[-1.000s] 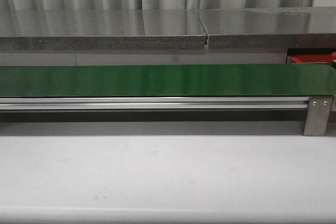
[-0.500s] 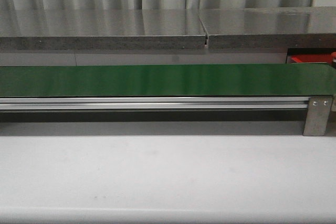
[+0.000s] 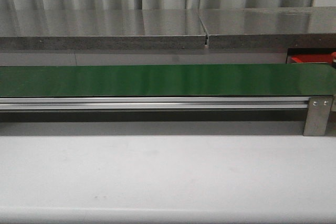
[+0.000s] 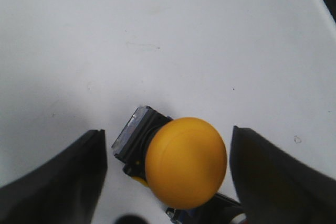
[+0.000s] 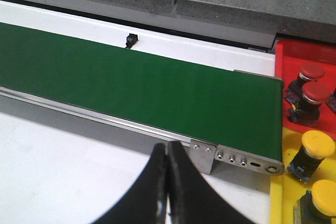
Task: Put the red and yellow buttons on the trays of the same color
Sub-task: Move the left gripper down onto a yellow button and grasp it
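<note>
The left gripper (image 4: 168, 153) stands wide open, its two dark fingers (image 4: 63, 174) spread to either side of a yellow button (image 4: 185, 162) that lies tipped on its side on the white table (image 4: 157, 40); clear gaps show between the domed cap and each finger, so nothing is clamped. The button's dark body and its grey metal base (image 4: 132, 134) point away from the cap, resting on the tabletop. The right gripper (image 5: 168, 192) is closed, its black fingertips pressed together with nothing between them, hanging over the white surface just in front of the conveyor's aluminium rail (image 5: 94, 116). Beyond that rail runs the green conveyor belt (image 5: 136, 90), bare along the stretch in view, ending at a metal bracket (image 5: 239, 158) with screws. Just past the belt's end sits a red tray (image 5: 302, 56) holding two red buttons (image 5: 311, 73), one close in front of the other, and nearer the gripper a yellow tray (image 5: 283, 192) holding two yellow-capped buttons (image 5: 317, 145). A small black part (image 5: 130, 39) sits on the white strip at the far edge of the belt. In the front view neither arm shows; the belt (image 3: 157, 80) spans the width, with a grey counter (image 3: 105, 27) behind it and a sliver of red (image 3: 310, 58) at the right end.
</note>
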`<state>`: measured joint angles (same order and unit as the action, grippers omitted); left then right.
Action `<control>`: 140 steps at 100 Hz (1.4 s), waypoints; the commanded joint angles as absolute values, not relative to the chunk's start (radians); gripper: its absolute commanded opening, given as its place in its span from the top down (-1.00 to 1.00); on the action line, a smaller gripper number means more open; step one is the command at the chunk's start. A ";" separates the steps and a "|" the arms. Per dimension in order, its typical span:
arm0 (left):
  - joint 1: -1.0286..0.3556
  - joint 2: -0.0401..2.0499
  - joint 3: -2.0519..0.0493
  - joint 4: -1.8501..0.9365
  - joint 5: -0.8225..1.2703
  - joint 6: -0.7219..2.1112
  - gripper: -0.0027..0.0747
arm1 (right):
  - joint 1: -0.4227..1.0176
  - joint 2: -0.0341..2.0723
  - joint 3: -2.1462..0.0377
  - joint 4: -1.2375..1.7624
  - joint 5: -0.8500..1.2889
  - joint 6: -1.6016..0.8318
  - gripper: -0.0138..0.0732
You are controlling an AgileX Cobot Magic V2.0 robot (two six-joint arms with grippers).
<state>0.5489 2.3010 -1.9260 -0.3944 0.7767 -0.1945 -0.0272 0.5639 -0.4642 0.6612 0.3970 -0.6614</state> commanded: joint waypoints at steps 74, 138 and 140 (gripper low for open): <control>0.547 2.165 -1.959 -0.408 0.746 -0.165 0.77 | -0.029 0.564 -0.493 0.671 0.345 -0.668 0.86; 0.487 1.790 -1.667 -0.416 0.752 -0.010 0.78 | -0.029 0.564 -0.493 0.671 0.344 -0.668 0.86; 0.483 1.780 -1.648 -0.416 0.747 -0.010 0.78 | -0.029 0.564 -0.493 0.671 0.344 -0.668 0.86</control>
